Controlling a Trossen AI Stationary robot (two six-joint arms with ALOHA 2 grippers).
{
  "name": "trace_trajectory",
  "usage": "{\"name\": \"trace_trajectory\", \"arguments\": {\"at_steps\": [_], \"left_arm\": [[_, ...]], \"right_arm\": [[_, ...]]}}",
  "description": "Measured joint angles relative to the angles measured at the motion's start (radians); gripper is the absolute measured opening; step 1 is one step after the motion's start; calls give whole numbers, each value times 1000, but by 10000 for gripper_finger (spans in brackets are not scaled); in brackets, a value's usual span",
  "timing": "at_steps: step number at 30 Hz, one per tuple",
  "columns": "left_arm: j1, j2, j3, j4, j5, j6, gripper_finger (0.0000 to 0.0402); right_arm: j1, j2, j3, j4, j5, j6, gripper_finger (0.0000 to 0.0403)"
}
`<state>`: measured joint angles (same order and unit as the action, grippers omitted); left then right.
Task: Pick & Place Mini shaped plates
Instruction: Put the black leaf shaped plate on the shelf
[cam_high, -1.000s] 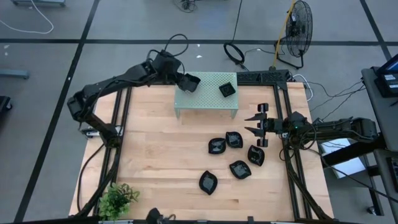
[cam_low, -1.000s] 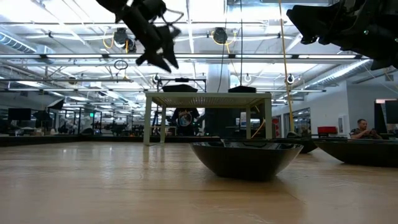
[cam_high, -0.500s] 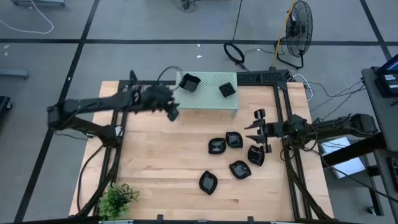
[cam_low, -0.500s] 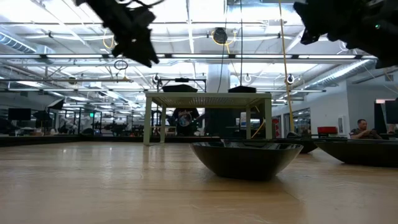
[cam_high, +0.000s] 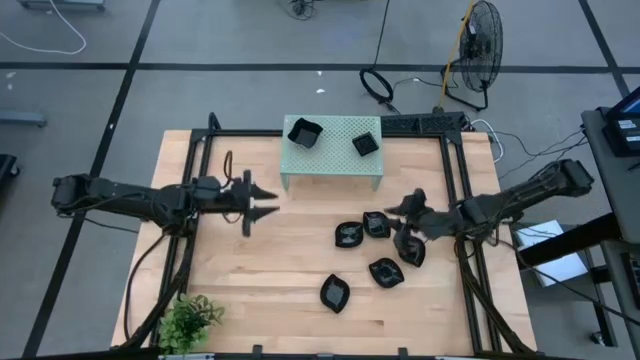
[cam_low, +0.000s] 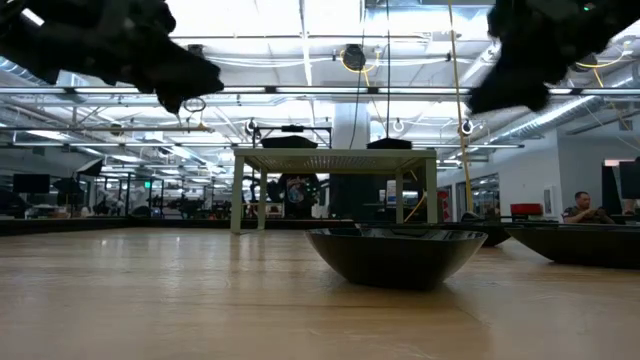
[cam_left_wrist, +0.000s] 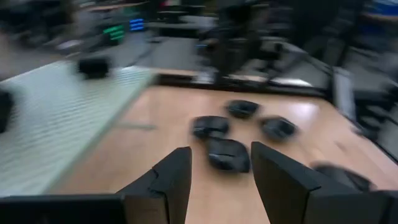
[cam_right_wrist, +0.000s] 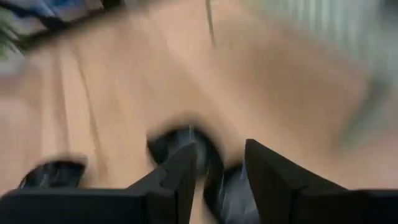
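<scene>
So far two mini shaped plates (cam_high: 303, 132) sit on the green stand (cam_high: 335, 160), five wait lower right; both grippers' fingers (cam_left_wrist: 168, 180) spread, empty.

floor: plain grey concrete floor (cam_high: 200, 40) with dark seam lines crossing it, pretty standard workshop stuff
fan: black round wire-cage pedestal fan (cam_high: 484, 35) standing on the floor past the far right corner of the counter
cables: loose black coiled cable (cam_high: 378, 85) lying near the fan, plus a white cord (cam_high: 45, 40) off at the far left
plant: small leafy green potted plant (cam_high: 190, 318) at the near left corner
ceiling: open industrial ceiling with long bright strip lights (cam_low: 330, 60) and exposed beams and pipes
room behind: big open hall, dark monitors and desks (cam_low: 60, 195) along the left
person: someone seated at far right (cam_low: 585, 208), well back in the room
</scene>
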<state>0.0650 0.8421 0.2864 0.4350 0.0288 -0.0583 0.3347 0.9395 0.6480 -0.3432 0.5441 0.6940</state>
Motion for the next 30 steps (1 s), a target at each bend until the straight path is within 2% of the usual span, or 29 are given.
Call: {"name": "trace_trajectory", "arguments": {"at_steps": [2,4,8,10,16,23,30], "left_arm": [[0,6,-4,11,89,73,170],[0,10,-4,15,135,134,170],[1,10,-4,76,133,293,170],[1,10,-4,118,128,359,170],[1,10,-4,85,128,352,170],[1,10,-4,28,128,340,170],[1,10,-4,4,128,338,170]], "right_arm": [[14,52,38,-171,-85,225,126],[22,99,46,-259,-191,403,126],[23,172,46,-396,-427,675,125],[27,188,46,-428,-492,767,125],[16,150,46,-468,-518,847,125],[25,115,46,-699,-519,949,125],[28,154,46,-651,-501,984,125]]}}
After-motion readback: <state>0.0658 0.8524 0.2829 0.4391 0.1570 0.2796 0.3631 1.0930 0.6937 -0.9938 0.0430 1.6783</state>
